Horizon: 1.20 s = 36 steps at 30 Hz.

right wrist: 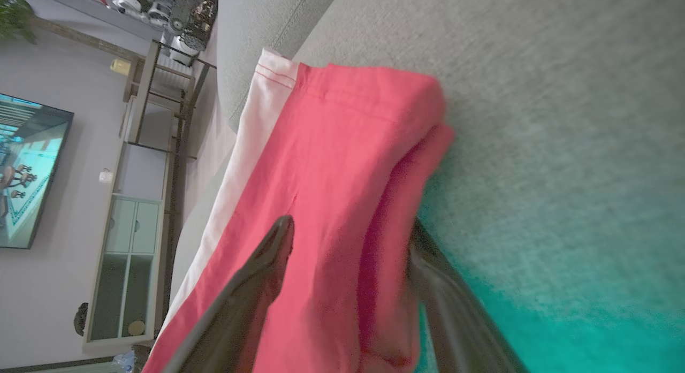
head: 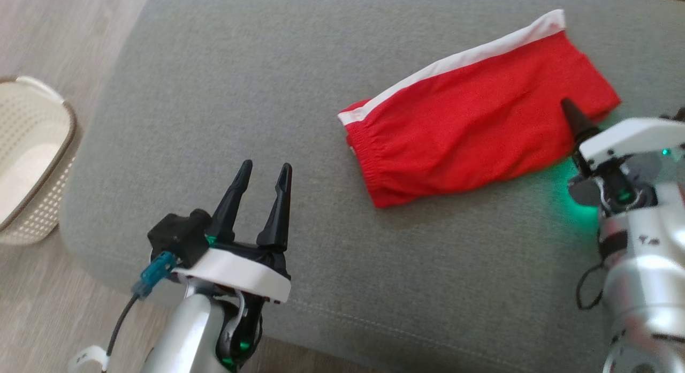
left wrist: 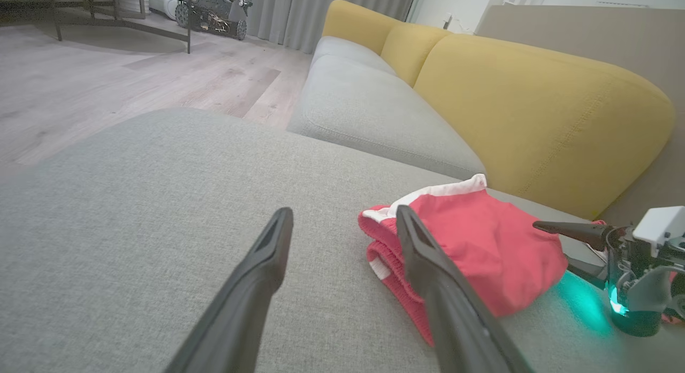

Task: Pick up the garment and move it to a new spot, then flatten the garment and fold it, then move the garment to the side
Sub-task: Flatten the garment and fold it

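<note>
Folded shorts lie on the sofa as the released right pincer straddles their edge, likely needing to clench before shifting them aside; left pincer hovers released.

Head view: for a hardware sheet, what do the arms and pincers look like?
The left pincer and right pincer each have two long tapered black fingers on a white plate, silvery forearm, green light. Left wrist: teal plug, dark cable.

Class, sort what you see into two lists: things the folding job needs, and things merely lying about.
Job: red shorts, grey seat cushion, left end effector, right end effector.
Lying about: cream basket, yellow backrest, television, glass-door cabinet.
</note>
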{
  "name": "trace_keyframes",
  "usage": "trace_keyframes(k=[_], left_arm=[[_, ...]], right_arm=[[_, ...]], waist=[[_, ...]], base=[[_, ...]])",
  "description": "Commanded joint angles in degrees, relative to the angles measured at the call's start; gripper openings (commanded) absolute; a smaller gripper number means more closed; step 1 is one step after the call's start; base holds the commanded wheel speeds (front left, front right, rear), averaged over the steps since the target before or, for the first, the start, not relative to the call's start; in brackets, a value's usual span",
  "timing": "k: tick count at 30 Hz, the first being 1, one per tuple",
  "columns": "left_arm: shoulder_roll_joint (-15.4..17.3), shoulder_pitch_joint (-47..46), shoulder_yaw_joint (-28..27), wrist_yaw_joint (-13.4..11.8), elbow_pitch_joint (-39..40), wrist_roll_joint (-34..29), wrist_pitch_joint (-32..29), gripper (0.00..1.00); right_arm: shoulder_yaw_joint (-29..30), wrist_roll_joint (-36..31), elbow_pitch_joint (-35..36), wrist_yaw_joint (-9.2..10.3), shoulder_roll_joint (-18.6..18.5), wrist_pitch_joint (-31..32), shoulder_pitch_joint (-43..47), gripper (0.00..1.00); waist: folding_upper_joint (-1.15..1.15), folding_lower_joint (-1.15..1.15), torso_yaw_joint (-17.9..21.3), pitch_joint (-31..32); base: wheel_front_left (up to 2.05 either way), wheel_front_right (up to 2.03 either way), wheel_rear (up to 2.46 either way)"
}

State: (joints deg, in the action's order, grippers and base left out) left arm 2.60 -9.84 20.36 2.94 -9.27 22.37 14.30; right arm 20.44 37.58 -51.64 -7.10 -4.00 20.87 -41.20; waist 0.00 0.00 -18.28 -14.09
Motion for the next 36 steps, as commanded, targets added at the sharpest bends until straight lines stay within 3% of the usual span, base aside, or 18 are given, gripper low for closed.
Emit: trace_keyframes(k=[1,9,10,11,19,29,36], left_arm=[[0.28,-2.45,-1.38,-0.39,2.33,0.78,0.70,1.00],[0.28,-3.29,-0.67,-0.66,2.65,1.60,0.70,1.00],[0.28,-3.38,-0.64,-0.72,2.63,1.67,0.70,1.00],[0.28,-3.43,-0.65,-0.80,2.61,1.74,0.70,1.00],[0.28,-2.63,-1.21,-1.27,1.92,1.35,0.70,1.00],[0.28,-0.88,-1.54,-1.28,1.42,-0.08,0.70,1.00],[0.28,0.65,-1.67,-1.67,0.53,1.47,0.70,1.00]], right_arm=[[-0.62,-1.41,-0.47,-0.39,0.14,0.24,-2.82,1.00],[2.01,-7.78,-9.28,-0.39,-1.65,-1.23,-8.03,1.00],[2.23,-8.31,-10.22,-0.39,-1.66,-1.46,-8.63,0.39],[2.39,-8.71,-10.86,-0.39,-1.64,-1.91,-9.17,0.00],[1.09,-6.67,-9.36,-0.39,-0.14,-8.14,-8.27,0.00],[-3.53,2.04,0.90,-0.39,1.06,-15.79,3.46,0.00],[-10.03,9.06,5.73,-0.39,1.11,-21.03,13.54,0.00]], waist=[[0.00,0.00,-1.20,-1.09],[0.00,0.00,-2.64,-2.33],[0.00,0.00,-2.72,-2.36],[0.00,0.00,-2.75,-2.35],[0.00,0.00,-0.53,0.12],[0.00,0.00,6.29,4.64],[0.00,0.00,8.26,6.53]], base=[[0.00,0.00,0.00],[0.00,0.00,0.00],[0.00,0.00,0.00],[0.00,0.00,0.00],[0.00,0.00,0.00],[0.00,0.00,0.00],[0.00,0.00,0.00]])
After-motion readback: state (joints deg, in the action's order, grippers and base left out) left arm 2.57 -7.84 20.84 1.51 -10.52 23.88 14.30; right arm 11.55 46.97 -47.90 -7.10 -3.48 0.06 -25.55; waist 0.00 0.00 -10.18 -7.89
